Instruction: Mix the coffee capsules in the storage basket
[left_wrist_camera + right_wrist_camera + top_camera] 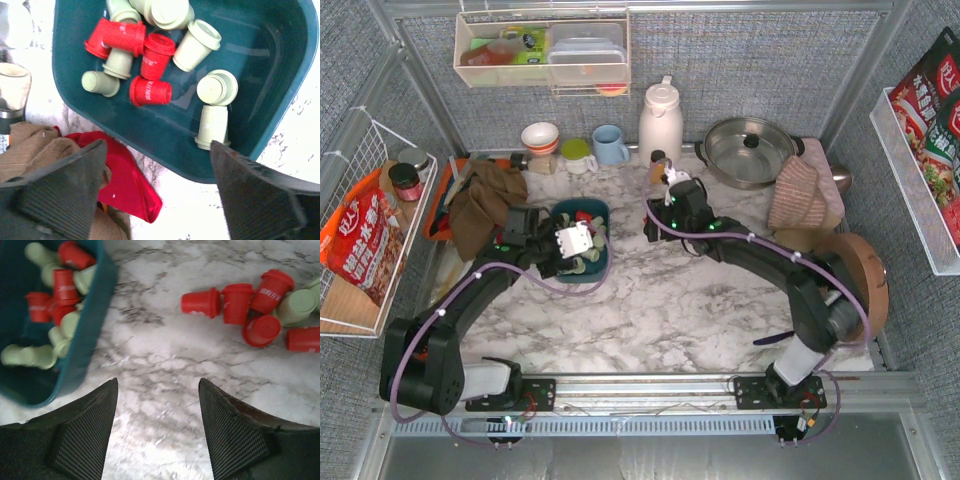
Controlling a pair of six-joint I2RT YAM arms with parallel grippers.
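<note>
The dark teal storage basket [601,266] sits left of the table's middle, with red and pale green coffee capsules [150,60] lying loose in it. My left gripper [157,146] hangs open over the basket's near wall [190,160], nothing between its fingers; one fingertip [225,155] is close to a green capsule [212,127]. My right gripper [157,382] is open above bare marble, between the basket [87,335] on its left and a loose cluster of mostly red capsules [240,305] on the table to its right. From above, the right gripper [670,200] hides that cluster.
A red cloth [125,175] and a brown cloth [485,200] lie beside the basket's left side. A white thermos [660,120], a lidded pot [750,150], a blue cup [610,145], a bowl [540,135] and an amber bottle [657,165] line the back. A folded towel [800,195] lies at right.
</note>
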